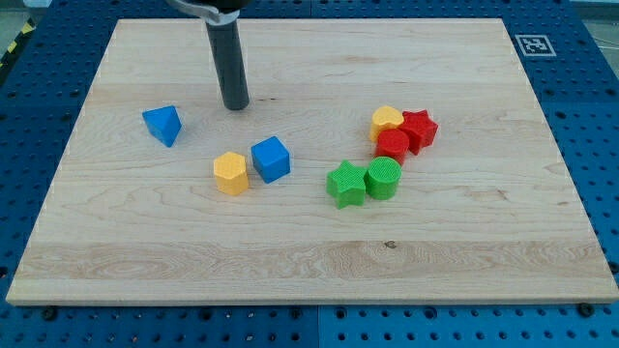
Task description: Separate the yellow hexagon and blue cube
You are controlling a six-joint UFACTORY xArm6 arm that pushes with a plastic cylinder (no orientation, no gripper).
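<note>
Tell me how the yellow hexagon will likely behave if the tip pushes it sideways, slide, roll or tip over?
The yellow hexagon looks squat with a flat top, so it will probably slide rather than tip or roll. It seems a small, rigid block, likely light on the smooth wooden board. The blue cube sits almost touching it, so a push toward the view's right would probably move both. My tip is just beyond them.

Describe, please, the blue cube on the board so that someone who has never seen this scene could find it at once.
Start at the wooden board and look a little toward the view's left of its middle. Two blocks sit close together there, nearer the camera than my tip: the yellow hexagon and, on its right, the blue cube. The only other blue block, a blue triangle, stands alone farther left.
</note>
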